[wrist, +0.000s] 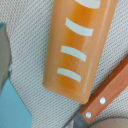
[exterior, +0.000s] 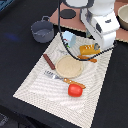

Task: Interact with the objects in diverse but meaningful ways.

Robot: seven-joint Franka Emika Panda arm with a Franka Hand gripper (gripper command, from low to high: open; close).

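Observation:
The golden-yellow bread loaf (exterior: 88, 49) lies at the far edge of the pale placemat (exterior: 40, 82). It fills the wrist view (wrist: 80, 45), showing pale score marks. My gripper (exterior: 93, 44) hangs right over the loaf; its fingers are hidden by the white hand, so I cannot tell whether they are open or shut. The red tomato (exterior: 75, 90) sits near the mat's front. The brown sausage stick (exterior: 48, 61) lies at the exterior view's left of the plate. The pale-blue carton (exterior: 67, 37) lies on the mat's back part and shows in the wrist view (wrist: 12, 107). The grey pot (exterior: 42, 31) stands at back left.
A round tan plate (exterior: 68, 66) sits mid-mat. An orange-handled knife (exterior: 67, 79) lies in front of it. Another orange-handled piece (exterior: 88, 59) lies beside the loaf, and its handle (wrist: 107, 95) shows in the wrist view. A bowl (exterior: 122, 17) stands at back right.

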